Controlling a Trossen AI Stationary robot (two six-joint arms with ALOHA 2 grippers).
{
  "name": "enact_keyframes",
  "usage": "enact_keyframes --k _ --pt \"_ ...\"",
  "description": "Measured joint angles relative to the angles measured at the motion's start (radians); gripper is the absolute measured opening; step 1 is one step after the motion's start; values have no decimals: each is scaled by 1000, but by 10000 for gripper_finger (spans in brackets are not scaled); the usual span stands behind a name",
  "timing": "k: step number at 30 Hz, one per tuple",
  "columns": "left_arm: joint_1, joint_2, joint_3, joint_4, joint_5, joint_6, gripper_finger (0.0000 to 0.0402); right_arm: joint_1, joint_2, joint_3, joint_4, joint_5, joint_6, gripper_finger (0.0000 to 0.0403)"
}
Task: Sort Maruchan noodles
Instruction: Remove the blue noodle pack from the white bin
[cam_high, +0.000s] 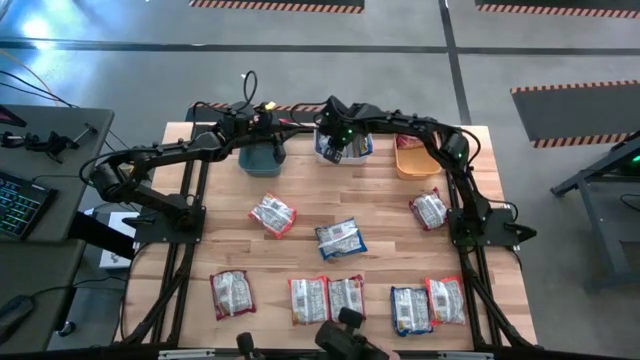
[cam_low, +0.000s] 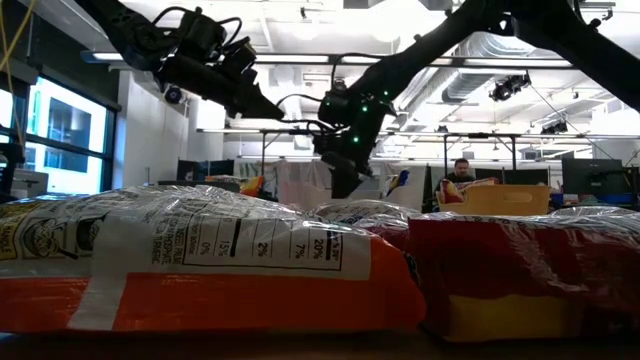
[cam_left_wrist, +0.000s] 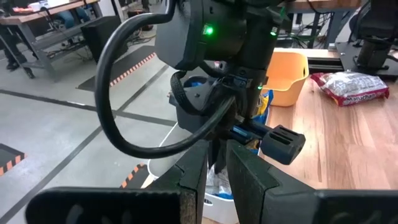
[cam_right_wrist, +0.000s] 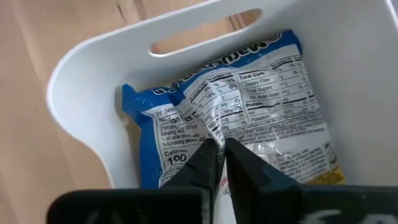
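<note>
Several Maruchan noodle packets lie flat on the wooden table (cam_high: 300, 190), among them a red one (cam_high: 272, 214), a blue one (cam_high: 341, 239) and a row along the near edge (cam_high: 308, 299). My right gripper (cam_right_wrist: 219, 149) points steeply down into the white bin (cam_right_wrist: 81, 74), shut, over a blue packet (cam_right_wrist: 261, 93). That packet lies in the bin with its printed silvery back up. My left gripper (cam_left_wrist: 217, 177) hovers above the teal bin (cam_high: 260, 158), pointing at the right arm. Its fingers stand a narrow gap apart. My right gripper's shut fingertips (cam_right_wrist: 208, 152) stand at a raised crease (cam_right_wrist: 208, 124) in the middle of the blue packet's silvery back, coming from above. I cannot tell whether they touch or pinch the film. The packet rests on the white bin's floor and against its wall.
Three bins stand along the far edge: teal, white (cam_high: 362, 150) and orange (cam_high: 415, 160). A red packet (cam_high: 429, 210) lies near the right arm's base. Three packets lie between the bins and the near row. A person (cam_low: 461, 172) sits in the room beyond.
</note>
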Motion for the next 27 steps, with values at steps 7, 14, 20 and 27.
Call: enact_keyframes --k 7,14,20,27 --pt "0 0 0 -3 0 7 51 0 -44 0 11 1 -19 0" --pt "0 0 0 -4 0 7 51 -5 -140 0 -35 -17 -3 0" --pt "0 0 0 3 2 5 51 -6 -211 0 -172 -37 33 0" --pt "0 24 0 73 49 -31 51 -27 -175 1 -263 -86 116 55"
